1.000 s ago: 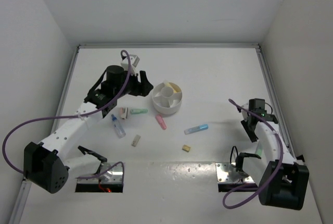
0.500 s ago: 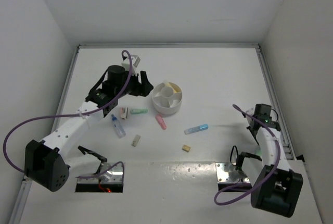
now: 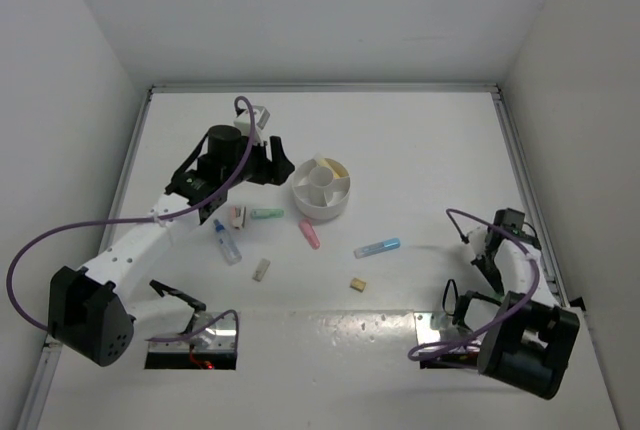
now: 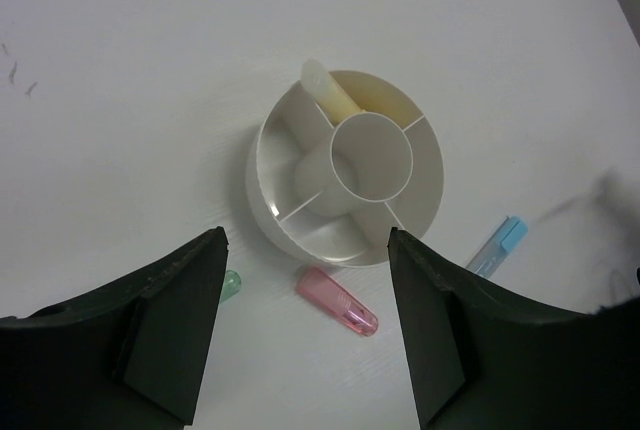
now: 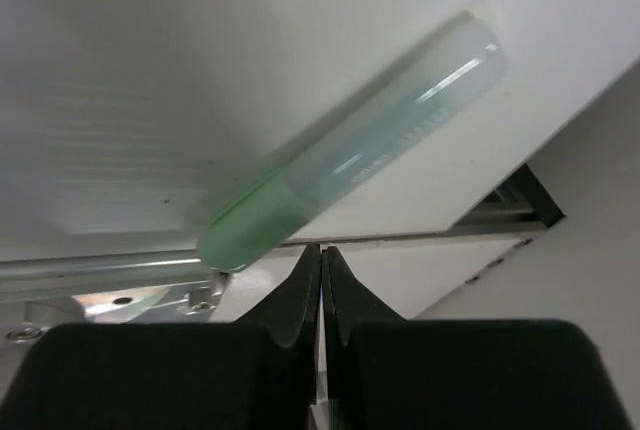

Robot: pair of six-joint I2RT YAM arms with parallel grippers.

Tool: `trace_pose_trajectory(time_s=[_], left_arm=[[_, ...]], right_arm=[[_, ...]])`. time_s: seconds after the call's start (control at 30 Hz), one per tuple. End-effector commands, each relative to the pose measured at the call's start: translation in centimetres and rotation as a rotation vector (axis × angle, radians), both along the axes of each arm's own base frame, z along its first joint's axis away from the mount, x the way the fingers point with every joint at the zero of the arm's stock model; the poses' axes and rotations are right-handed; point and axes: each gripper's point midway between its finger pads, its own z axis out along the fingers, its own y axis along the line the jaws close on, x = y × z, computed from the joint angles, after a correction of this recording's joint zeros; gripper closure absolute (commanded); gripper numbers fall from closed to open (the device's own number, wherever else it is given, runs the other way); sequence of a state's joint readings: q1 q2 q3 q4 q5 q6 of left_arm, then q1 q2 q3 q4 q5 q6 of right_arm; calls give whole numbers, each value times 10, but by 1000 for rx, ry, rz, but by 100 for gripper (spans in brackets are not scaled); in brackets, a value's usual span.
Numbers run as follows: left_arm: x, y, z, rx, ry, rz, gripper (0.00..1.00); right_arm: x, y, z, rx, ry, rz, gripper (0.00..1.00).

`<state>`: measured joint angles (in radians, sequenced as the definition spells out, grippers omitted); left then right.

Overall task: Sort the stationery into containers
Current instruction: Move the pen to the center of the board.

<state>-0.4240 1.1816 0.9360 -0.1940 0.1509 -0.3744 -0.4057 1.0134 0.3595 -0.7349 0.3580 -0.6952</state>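
Several sticks [image 3: 267, 214] lie loose on the surface [image 3: 420, 140] beside the divided bowl [image 4: 256, 175], one yellow stick [image 4: 330, 95] already inside. I see the left end effector [image 4: 305, 238] spread above the bowl, the right end effector [image 5: 321, 250] pressed together, empty. I'd pinch the light, slippery pink stick [image 4: 338, 302] mid-barrel.

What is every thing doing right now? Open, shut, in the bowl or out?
Left fingers: open, holding nothing.
Right fingers: shut, holding nothing.
Bowl: upright, yellow stick in one compartment.
Pink stick: lying flat, outside bowl.
Green-capped tube: lying loose, just past right fingers.
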Motion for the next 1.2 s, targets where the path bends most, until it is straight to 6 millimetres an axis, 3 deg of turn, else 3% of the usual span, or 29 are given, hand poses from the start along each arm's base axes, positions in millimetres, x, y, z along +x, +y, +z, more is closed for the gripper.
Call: trace_pose_trajectory(time_s=[0.0,0.27,0.43,0.57,0.6,0.63,0.77,0.83,0.9,1.17], left_arm=[[4,-1,10,-7,-30,0,29],[5,0,9,-4,-32,9,29],[6,0,6,0,-24,9,29],[6,0,6,7,-28,5,29],[7,1,6,10,-30,13,29],[7,1,6,10,-30,13,29],[8,1,3,14,-21,13,29],[9,2,2,18,-23,23,29],[9,2,2,18,-23,23,29],[10,5,-3,33,-10,39,29]], right_arm=[[6,9,0,96,13,41,100],[6,11,-15,175,58,2,100],[16,8,-19,200,28,-5,100],[38,0,-23,216,-30,-18,99],[34,0,-28,231,-6,-32,98],[48,-3,-27,239,-40,-26,98],[68,-4,-34,299,-61,-37,98],[89,-1,-33,358,-110,-23,97],[96,11,-36,444,-117,-20,96],[139,23,-29,554,-208,70,95]])
